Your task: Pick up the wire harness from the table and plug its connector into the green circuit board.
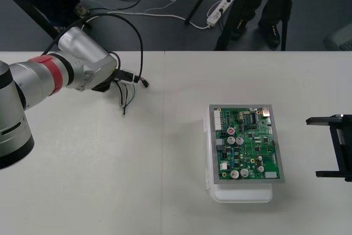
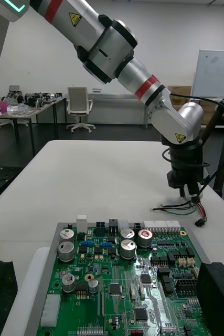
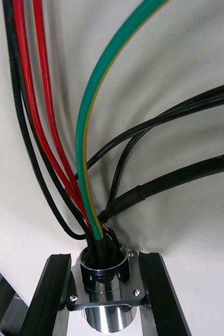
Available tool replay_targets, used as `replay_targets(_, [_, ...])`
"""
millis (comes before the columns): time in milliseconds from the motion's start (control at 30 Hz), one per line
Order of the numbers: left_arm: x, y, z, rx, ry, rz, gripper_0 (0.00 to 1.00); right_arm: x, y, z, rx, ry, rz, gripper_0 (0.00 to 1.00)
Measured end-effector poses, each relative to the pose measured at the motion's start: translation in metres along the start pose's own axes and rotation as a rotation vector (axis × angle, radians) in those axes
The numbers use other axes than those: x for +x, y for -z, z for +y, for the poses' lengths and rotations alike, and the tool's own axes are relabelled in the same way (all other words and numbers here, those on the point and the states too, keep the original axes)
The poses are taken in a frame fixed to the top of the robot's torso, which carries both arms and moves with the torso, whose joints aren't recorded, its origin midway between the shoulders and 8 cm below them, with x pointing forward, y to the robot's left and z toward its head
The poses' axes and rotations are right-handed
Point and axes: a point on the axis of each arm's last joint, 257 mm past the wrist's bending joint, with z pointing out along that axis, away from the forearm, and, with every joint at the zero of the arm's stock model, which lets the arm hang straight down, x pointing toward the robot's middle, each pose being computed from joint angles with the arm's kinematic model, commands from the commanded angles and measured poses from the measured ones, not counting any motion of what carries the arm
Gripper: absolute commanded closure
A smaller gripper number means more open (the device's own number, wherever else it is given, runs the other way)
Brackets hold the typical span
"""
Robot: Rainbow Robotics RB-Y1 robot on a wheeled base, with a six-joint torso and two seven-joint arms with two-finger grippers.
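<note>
1. The left gripper (image 3: pixel 104 262) is clamped on the round metal socket (image 3: pixel 106 286) of the wire harness (image 1: pixel 125 98), well to the left of the green circuit board (image 1: pixel 247 144) (red, black and green wires fan out from the socket).
2. The right gripper (image 1: pixel 313 147) sits near the board's right side, fingers spread wide apart.

Harness (image 1: pixel 126 93) in the left tool (image 1: pixel 114 80), over the table's (image 1: pixel 137 180) far left; board (image 1: pixel 247 147) well right, beside the right tool (image 1: pixel 313 147).
</note>
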Motion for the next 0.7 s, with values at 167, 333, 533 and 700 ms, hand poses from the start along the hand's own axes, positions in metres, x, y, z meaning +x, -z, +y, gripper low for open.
replay_targets(167, [-0.0001,0.0000,0.0001,-0.001,0.000,-0.001,1.00,0.0000,0.0000,0.0000,0.000,0.000,0.000,0.00])
replay_targets(333, [-0.0003,0.0000,0.0002,-0.001,0.001,-0.001,1.00,0.0000,0.0000,0.0000,0.000,0.000,0.000,0.00])
replay_targets(533, [-0.0029,0.0000,-0.0013,0.005,0.014,-0.011,1.00,0.0000,-0.0001,0.0000,0.000,0.000,0.000,0.00])
replay_targets(700, [-0.0093,0.0012,-0.0034,0.022,0.061,-0.041,1.00,0.0000,-0.0001,0.0000,0.000,0.000,0.000,0.00])
